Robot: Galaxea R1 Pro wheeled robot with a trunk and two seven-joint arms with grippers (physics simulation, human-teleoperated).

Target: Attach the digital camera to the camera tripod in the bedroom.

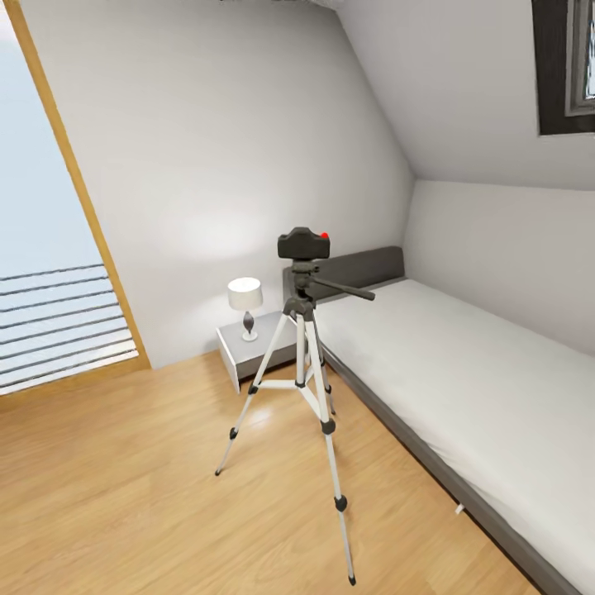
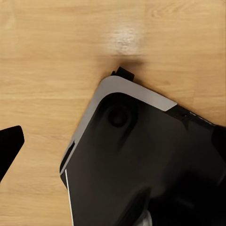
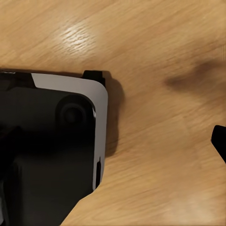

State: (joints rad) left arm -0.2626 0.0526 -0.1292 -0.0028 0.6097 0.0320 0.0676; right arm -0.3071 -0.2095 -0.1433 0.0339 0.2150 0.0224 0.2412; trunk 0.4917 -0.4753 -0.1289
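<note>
The digital camera (image 1: 303, 243), a chunky black body with a red button (image 1: 325, 235), sits on top of the camera tripod (image 1: 304, 364), on its black head. The tripod stands on the wood floor beside the bed, silver-white legs spread, and its pan handle (image 1: 347, 289) points toward the bed. In the left wrist view one dark fingertip (image 2: 9, 148) hangs over the floor next to my black and grey base (image 2: 132, 160). The right wrist view likewise has a dark fingertip (image 3: 219, 141) at the frame's edge beside the base (image 3: 47, 141). Nothing is between the fingers that I can see.
The grey-framed white bed (image 1: 463, 388) runs along the right wall under the sloped ceiling. A white nightstand (image 1: 248, 351) with a small lamp (image 1: 245, 304) stands behind the tripod. A tall wood-framed window (image 1: 49, 273) is at the left. Open wood floor (image 1: 124, 496) lies before the tripod.
</note>
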